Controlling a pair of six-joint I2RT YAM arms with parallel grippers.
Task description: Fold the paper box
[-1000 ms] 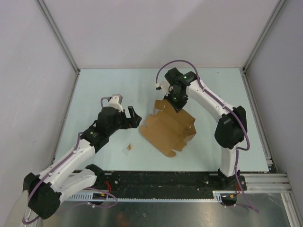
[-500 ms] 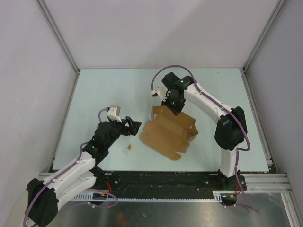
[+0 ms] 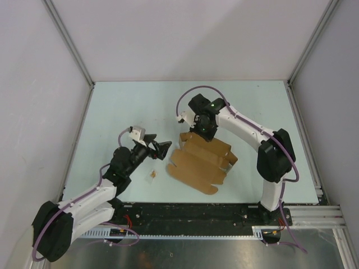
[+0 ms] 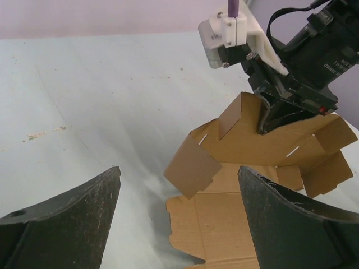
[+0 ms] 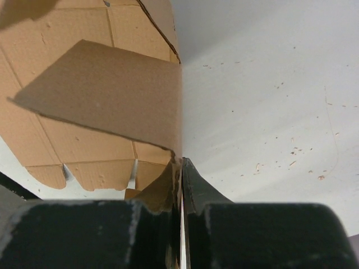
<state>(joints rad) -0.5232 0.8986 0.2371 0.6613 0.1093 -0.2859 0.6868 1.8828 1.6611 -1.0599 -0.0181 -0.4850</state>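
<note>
**Top view:** fixed high behind the near edge, looking down on the whole bench (image 3: 140, 106). **Left wrist view:** low, facing the paper box (image 4: 224, 213) from nearby. **Right wrist view:** close against it. All three views share the box.

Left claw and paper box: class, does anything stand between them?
Nothing visible does. The open left claw faces the paper box with only table between. A tiny brown scrap lies nearer the table's front edge, outside that gap. The right claw grips the box's far side.
</note>
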